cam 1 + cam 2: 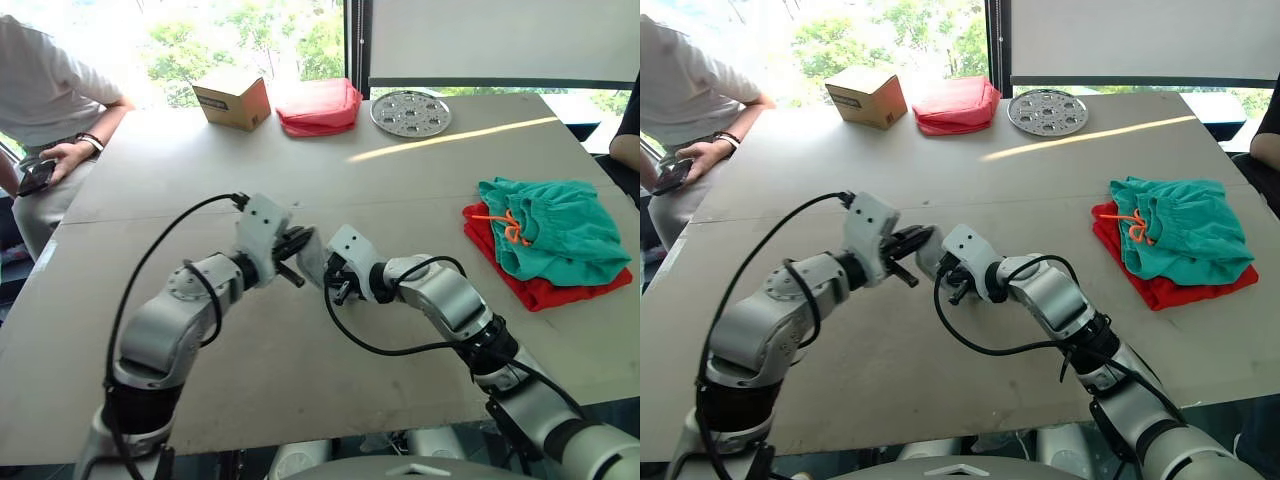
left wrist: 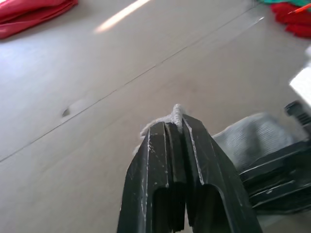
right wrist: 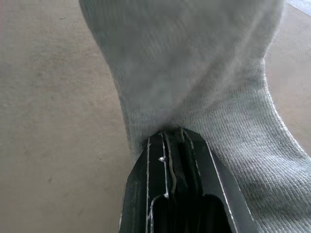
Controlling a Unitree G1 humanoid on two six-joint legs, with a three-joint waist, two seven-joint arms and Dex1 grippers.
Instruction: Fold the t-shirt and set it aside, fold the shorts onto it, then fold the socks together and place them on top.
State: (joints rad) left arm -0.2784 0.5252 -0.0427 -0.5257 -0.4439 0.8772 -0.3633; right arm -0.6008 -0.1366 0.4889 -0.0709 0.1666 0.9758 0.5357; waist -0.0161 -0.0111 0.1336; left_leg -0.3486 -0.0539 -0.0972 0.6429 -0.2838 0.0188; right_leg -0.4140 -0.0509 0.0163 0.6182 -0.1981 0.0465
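Observation:
The light grey socks [image 1: 312, 258] hang between my two grippers above the middle of the table. My left gripper [image 1: 296, 244] is shut on one end of the socks; a tuft of grey knit [image 2: 176, 110] pokes out past its closed tips. My right gripper [image 3: 175, 137] is shut on the other end, with the ribbed socks [image 3: 194, 73] spreading out ahead of it. At the right side of the table the teal shorts [image 1: 552, 230], orange drawstring up, lie folded on the folded red t-shirt [image 1: 545, 290].
At the table's far edge stand a cardboard box [image 1: 232, 97], a pinkish-red cloth bundle [image 1: 320, 106] and a round perforated metal plate [image 1: 411, 112]. A person [image 1: 45, 90] sits at the far left corner. Another person's arm [image 1: 628, 135] shows at the right edge.

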